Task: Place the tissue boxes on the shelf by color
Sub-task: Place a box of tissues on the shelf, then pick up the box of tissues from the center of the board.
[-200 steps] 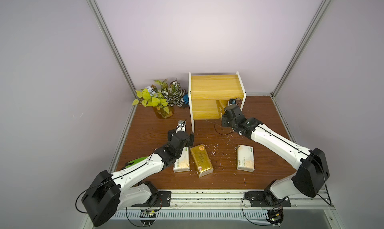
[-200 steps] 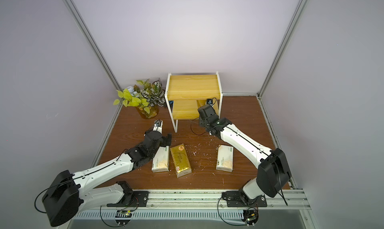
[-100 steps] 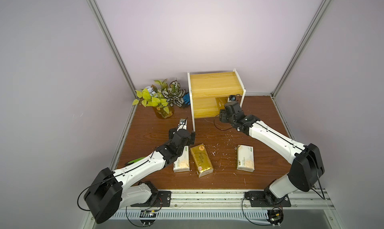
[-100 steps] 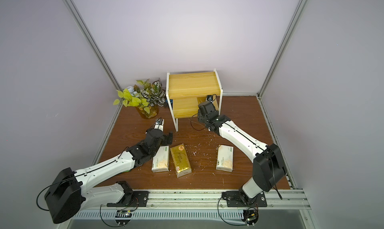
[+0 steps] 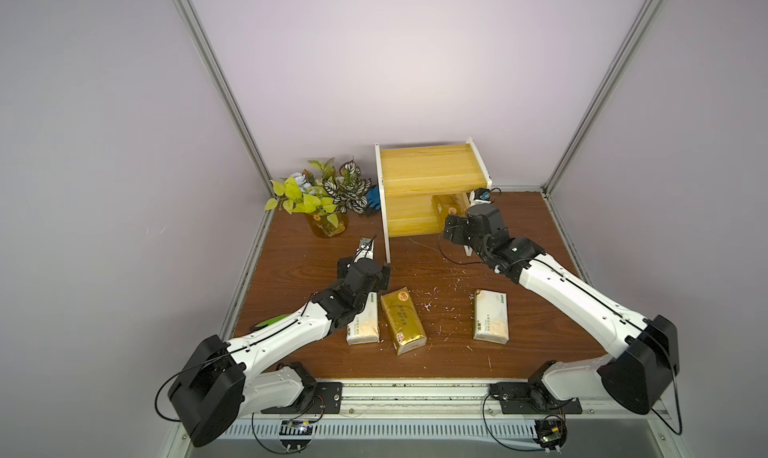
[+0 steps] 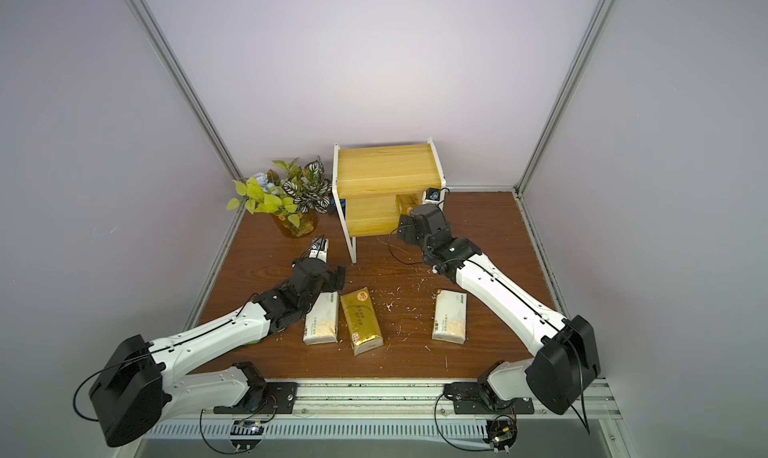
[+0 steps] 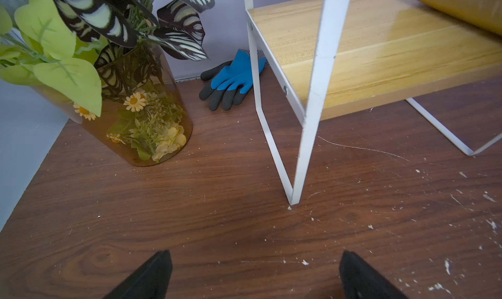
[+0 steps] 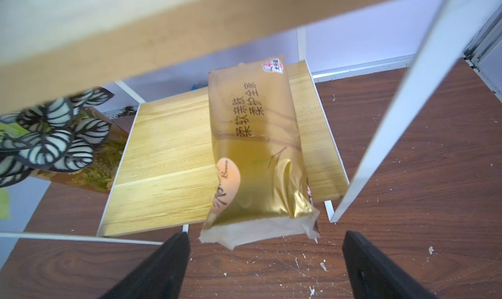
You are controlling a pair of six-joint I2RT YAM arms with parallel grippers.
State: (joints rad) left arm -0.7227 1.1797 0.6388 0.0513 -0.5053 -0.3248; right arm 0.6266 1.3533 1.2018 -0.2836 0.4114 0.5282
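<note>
- Right gripper (image 8: 264, 235) released, fingers wide before shelved gold pack (image 5: 448, 204) on shelf (image 5: 432, 173) lower board, near frame centre.
- Left gripper (image 7: 255, 254) spread, empty, over table (image 5: 316, 243).
- Loose gold pack (image 5: 403, 327), two white packs (image 5: 365, 329) (image 5: 490, 316) on table, lower centre.

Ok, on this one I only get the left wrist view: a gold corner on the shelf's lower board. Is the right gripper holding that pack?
Observer: No. In the right wrist view the right gripper has its jaws wide apart, touching nothing; the gold pack lies on the lower board.
Operator: Fully on it?
Observer: Not quite: its near end sticks out past the board's front edge.
Operator: What's on the table?
Observer: Three more: a second gold pack lying between two white packs, seen in both top views.
</note>
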